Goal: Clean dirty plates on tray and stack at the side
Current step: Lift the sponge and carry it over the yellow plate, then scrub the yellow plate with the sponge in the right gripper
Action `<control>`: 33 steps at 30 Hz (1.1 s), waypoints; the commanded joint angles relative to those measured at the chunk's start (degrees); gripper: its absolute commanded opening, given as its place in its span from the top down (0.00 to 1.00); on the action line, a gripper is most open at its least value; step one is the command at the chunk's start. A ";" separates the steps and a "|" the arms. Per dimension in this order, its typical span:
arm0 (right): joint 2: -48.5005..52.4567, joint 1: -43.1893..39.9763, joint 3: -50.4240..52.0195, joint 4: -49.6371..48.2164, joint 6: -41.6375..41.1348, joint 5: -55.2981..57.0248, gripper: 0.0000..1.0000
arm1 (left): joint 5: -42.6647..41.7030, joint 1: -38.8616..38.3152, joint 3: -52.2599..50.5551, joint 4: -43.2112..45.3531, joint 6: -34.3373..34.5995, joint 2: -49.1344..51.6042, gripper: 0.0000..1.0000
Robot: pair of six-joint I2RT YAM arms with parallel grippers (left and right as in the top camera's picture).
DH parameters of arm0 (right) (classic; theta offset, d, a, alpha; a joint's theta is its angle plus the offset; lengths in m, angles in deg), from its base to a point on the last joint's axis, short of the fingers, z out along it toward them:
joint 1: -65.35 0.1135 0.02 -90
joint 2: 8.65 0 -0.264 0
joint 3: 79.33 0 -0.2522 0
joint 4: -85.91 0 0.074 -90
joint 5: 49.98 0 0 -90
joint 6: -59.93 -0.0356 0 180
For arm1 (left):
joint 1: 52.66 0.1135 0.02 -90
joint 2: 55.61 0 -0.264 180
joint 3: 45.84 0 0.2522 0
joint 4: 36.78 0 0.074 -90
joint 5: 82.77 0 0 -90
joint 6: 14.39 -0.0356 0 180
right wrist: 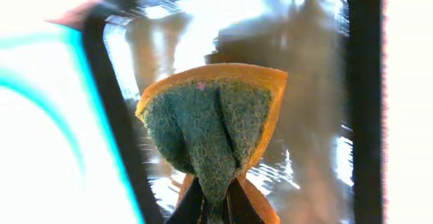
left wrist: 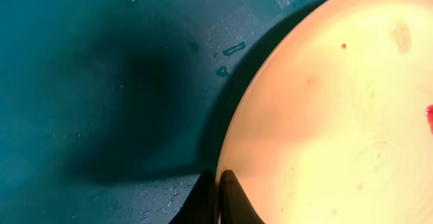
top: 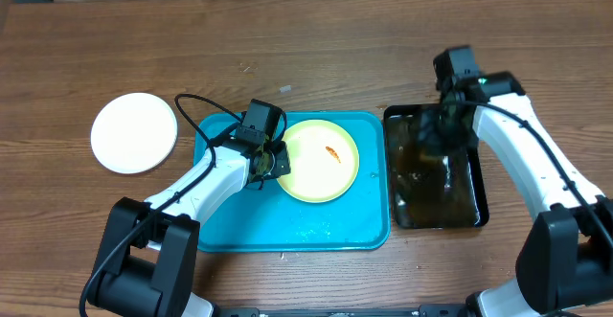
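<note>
Brown wooden table (top: 287,39): a pale yellow round plate (top: 321,173), orange-smeared, lies on the turquoise rectangular plastic tray (top: 230,231) at centre frame. Left gripper (left wrist: 218,190) pinches its left rim. The right gripper (right wrist: 215,200) pinches a green-orange sponge (right wrist: 210,116) over the black basin (top: 474,192), right.

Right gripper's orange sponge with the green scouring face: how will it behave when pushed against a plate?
Probably soft: the orange-and-green sponge folds where the right gripper pinches it. Likely wet and drippy, hanging over the black basin of dark water.
</note>
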 commanded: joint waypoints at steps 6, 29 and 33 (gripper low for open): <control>-1.03 11.08 -3.89 -5.46 1.40 -10.36 0.96 | -0.02 0.26 0.42 0.22 -0.09 0.59 0.96; 20.55 27.43 -3.78 -16.61 -3.45 10.19 0.96 | -0.04 0.26 0.42 0.22 -0.11 0.59 0.96; 21.64 27.47 -3.78 -16.94 -4.00 2.82 0.96 | -0.04 0.26 0.42 0.22 -0.11 0.59 0.96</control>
